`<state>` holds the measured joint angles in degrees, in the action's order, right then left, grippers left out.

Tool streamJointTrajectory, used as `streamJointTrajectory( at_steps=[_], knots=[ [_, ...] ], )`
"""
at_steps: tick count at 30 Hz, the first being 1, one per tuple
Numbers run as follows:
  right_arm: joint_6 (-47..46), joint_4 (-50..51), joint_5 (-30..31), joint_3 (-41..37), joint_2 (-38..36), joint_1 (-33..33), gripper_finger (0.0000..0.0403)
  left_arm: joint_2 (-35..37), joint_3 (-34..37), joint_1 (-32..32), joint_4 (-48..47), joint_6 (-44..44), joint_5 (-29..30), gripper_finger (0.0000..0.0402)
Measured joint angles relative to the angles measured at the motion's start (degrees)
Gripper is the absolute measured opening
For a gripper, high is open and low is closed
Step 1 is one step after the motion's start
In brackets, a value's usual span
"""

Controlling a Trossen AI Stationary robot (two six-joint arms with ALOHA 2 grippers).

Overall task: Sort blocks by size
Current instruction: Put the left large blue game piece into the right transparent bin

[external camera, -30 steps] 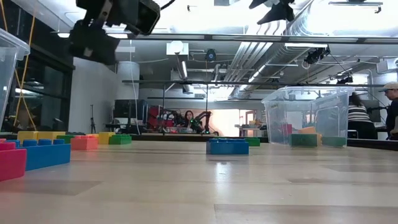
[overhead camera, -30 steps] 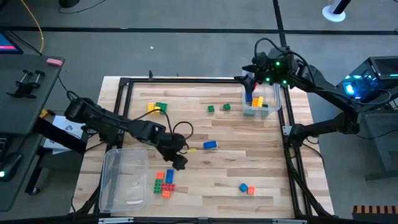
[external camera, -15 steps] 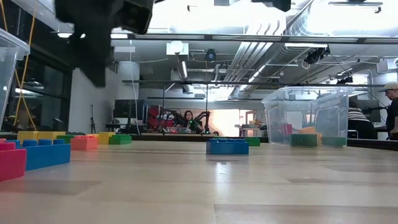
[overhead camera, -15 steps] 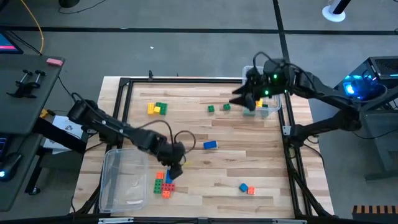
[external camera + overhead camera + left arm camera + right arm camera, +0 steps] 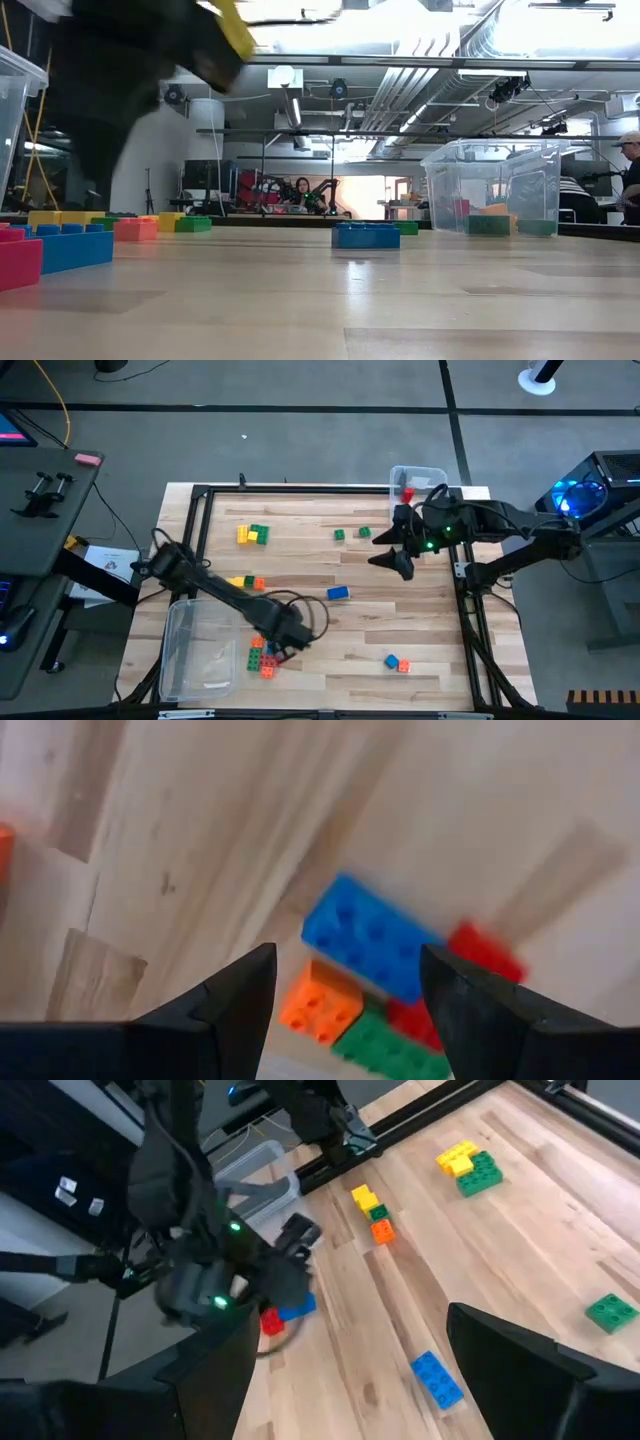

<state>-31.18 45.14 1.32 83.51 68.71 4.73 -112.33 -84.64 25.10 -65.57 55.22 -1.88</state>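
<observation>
A cluster of blocks point(image 5: 264, 657) in green, orange, red and blue lies at the near left of the table point(image 5: 330, 670), just beside the empty clear bin point(image 5: 198, 648). In the left wrist view the blue block point(image 5: 372, 937) sits above an orange block point(image 5: 322, 1003), with red and green pieces touching them. The left gripper point(image 5: 285, 637) is lowered directly over this cluster, its arm stretched diagonally across the table from the left edge. Its fingers point(image 5: 220, 1005) are spread, and the blue and orange blocks show in the gap between them, not gripped.

A separate blue block point(image 5: 338, 593) lies mid-table, apart from the cluster. A yellow-green-orange row point(image 5: 245, 582) lies near the left arm, a yellow and green group point(image 5: 252, 534) sits toward the far left, two small green blocks point(image 5: 351, 534) toward the far centre, and a blue and orange pair point(image 5: 397, 662) at the near right.

The right gripper point(image 5: 395, 555) hangs above the table near the far right, beside the second clear bin point(image 5: 415, 474), which holds a red piece. Its fingers point(image 5: 515, 1370) stand wide apart and hold nothing.
</observation>
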Motion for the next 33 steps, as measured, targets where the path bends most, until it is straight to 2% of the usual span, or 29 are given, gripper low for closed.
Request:
streamJointTrajectory(
  at_steps=[5,8,12,18,21,27,33],
  knots=[
    [1.5,0.8,0.1,0.0,0.0,1.8,0.0318,-4.9,-8.1,-0.5,-1.9,10.3,-0.9,0.0224],
    [2.2,2.2,0.0,0.0,0.0,1.8,0.0318,-4.9,-10.3,0.6,-2.0,23.6,0.4,0.0218],
    [3.7,4.0,0.1,0.0,0.0,1.8,0.0318,-4.9,-10.9,3.9,-2.1,38.6,6.0,0.0209],
    [5.3,4.1,0.1,0.0,0.0,1.8,0.0318,-5.2,-7.9,6.2,-2.2,49.6,6.5,0.0195],
    [5.7,4.0,0.1,0.0,0.0,1.8,0.0318,-5.2,-6.1,6.3,-2.5,52.1,6.6,0.0189],
    [6.4,4.2,0.0,0.0,0.0,1.8,0.0318,-5.2,-3.9,4.9,-2.4,51.2,6.7,0.0180],
    [6.4,6.0,0.0,0.0,0.0,1.8,0.0318,-5.2,-1.8,3.8,-1.8,49.7,3.8,0.0178]
  ],
)
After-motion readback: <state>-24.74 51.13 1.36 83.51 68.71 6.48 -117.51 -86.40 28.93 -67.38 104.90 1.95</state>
